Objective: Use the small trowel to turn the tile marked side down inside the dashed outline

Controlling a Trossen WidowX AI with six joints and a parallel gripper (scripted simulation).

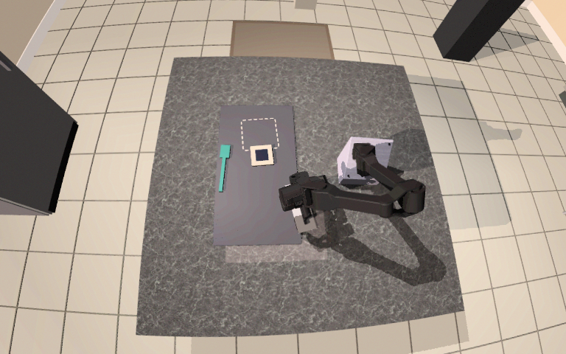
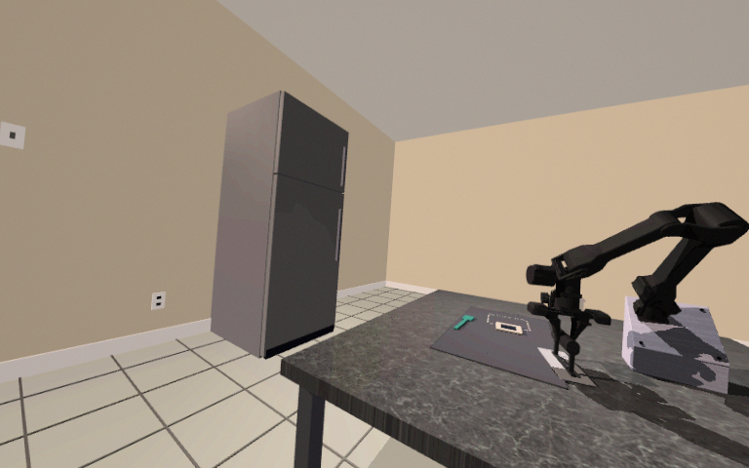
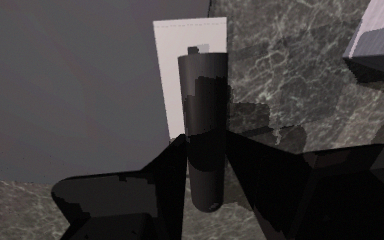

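Marble table (image 1: 208, 292) carries mat (image 1: 250, 209), arm base (image 1: 385, 146).

We see the bench (image 1: 359, 287) w/ a dark grey marbled top, pale veins thru it. Mat (image 1: 254, 209) is plain slate grey, w/ a white dashed outline (image 1: 259, 119). Tile (image 1: 261, 155) has a cream border & navy-black square in the centre. Teal green spatula-like tool (image 1: 222, 167) on the mat's left side. Trowel (image 3: 204, 125): dark charcoal handle, white-ish flat blade. Arm & end effector (image 2: 570, 337) are matte black. Arm's base block (image 2: 671, 353) is pale lavender-grey. Floor (image 1: 83, 258) is cream tiles w/ dark grout lines. Fridge (image 2: 281, 220) is grey, walls tan/beige.
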